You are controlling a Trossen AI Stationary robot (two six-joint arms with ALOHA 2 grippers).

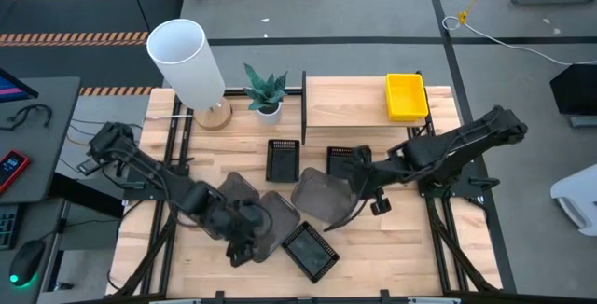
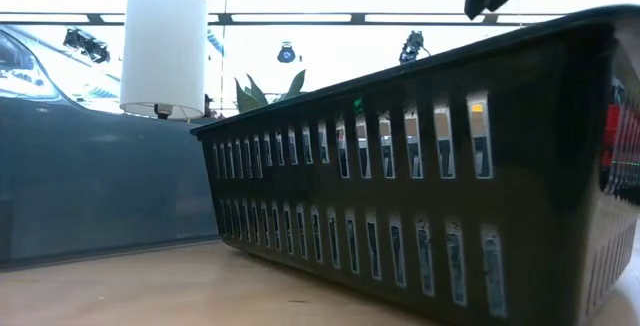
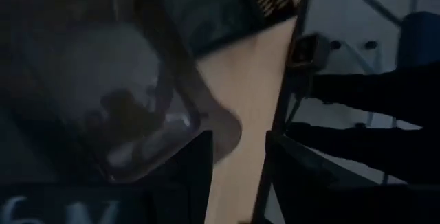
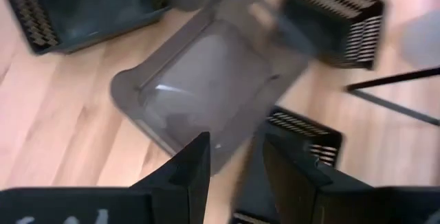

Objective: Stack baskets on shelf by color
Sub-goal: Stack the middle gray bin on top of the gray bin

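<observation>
The shelf (image 1: 350, 103) stands at the table's far side with a yellow basket (image 1: 407, 96) on its right end. Two black mesh baskets (image 1: 283, 159) (image 1: 341, 160) sit in front of the shelf. A third (image 1: 311, 250) lies near the table's front and fills the low view (image 2: 450, 166). Three smoky grey baskets lie mid-table (image 1: 241, 190) (image 1: 272, 220) (image 1: 320, 197). My left gripper (image 1: 244, 246) (image 3: 237, 176) is open, its fingers either side of one grey basket's corner (image 3: 223, 131). My right gripper (image 1: 357, 203) (image 4: 237, 169) is part open over the right-hand grey basket (image 4: 206, 80). My right gripper holds nothing between its two fingers, slanting down from the table's right side. In the high view the right-hand grey basket rests on the table.
A white lamp (image 1: 187, 57) and a potted plant (image 1: 266, 89) stand at the table's far left, beside the shelf. The shelf's left and middle board is bare. Bare wood shows at the near right of the table (image 1: 401, 248).
</observation>
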